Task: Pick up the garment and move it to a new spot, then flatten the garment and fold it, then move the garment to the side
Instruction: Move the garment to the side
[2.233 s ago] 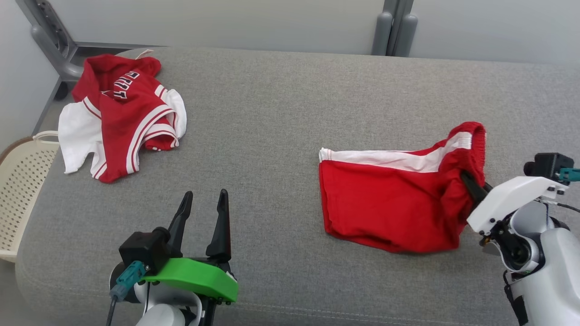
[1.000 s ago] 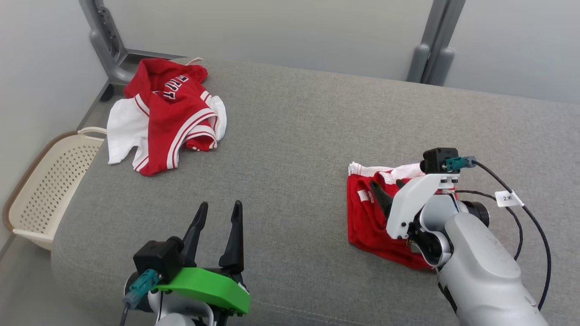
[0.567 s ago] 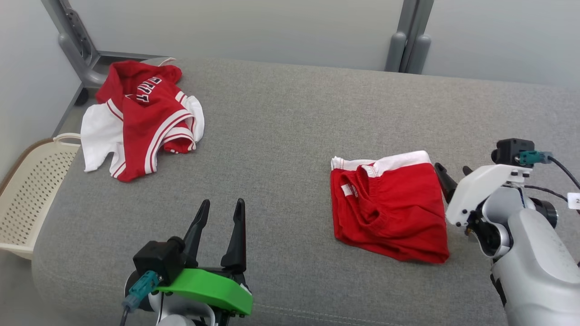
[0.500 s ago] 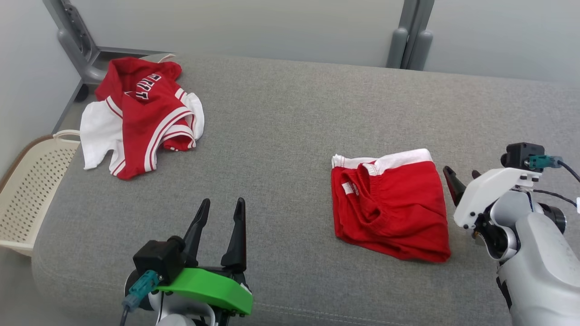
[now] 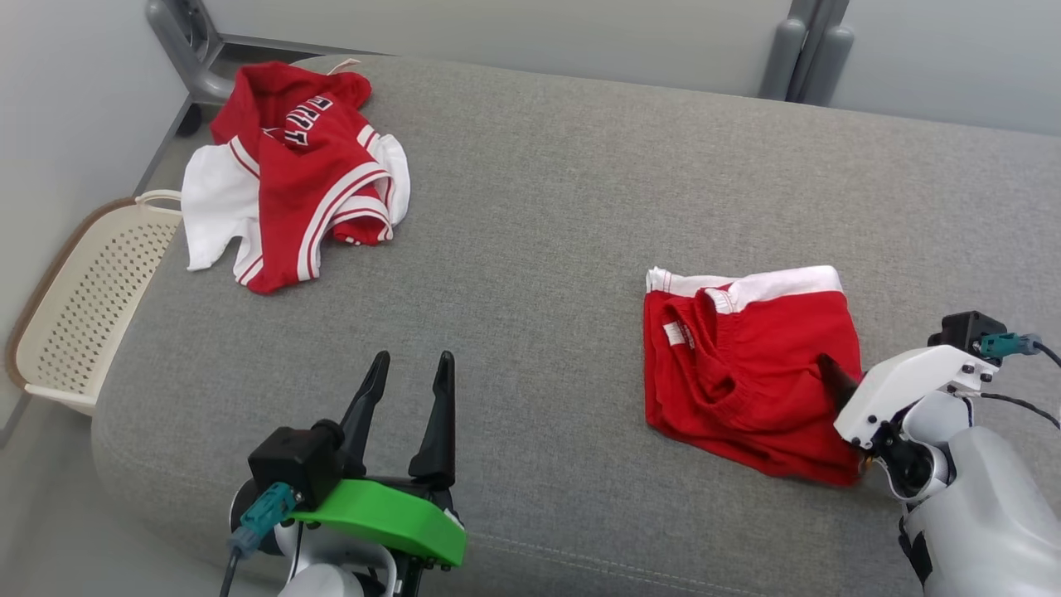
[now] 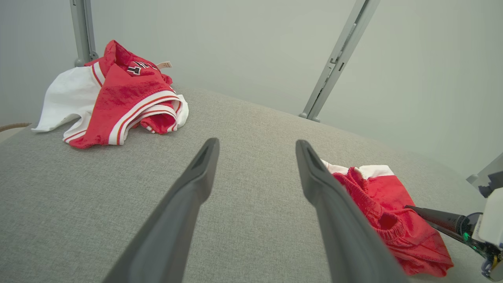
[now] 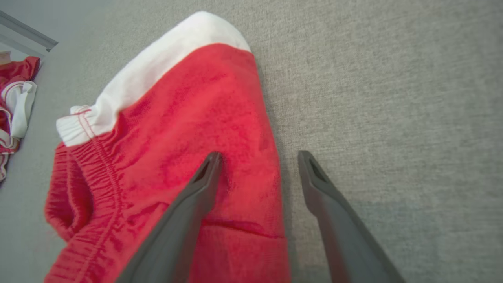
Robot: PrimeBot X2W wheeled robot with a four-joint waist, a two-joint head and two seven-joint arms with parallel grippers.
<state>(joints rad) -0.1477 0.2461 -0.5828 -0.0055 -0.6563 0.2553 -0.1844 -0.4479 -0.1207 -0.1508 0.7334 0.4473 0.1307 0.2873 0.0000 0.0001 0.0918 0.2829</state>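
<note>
Right claw (image 7: 259, 155) has swung back, straddling the edge of squarish folded shorts (image 7: 188, 118).

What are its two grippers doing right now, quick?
Left gripper: open, holding nothing.
Right gripper: open, poised over the edge of the red shorts, not gripping them.

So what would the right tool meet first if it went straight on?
Probably the red shorts: the open right tool straddles their edge, with the grey cushion just beneath; height is unclear.

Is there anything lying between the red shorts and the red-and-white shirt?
No. In the head view, just bare grey cushion lies between the red shorts and the red-and-white shirt.
</note>
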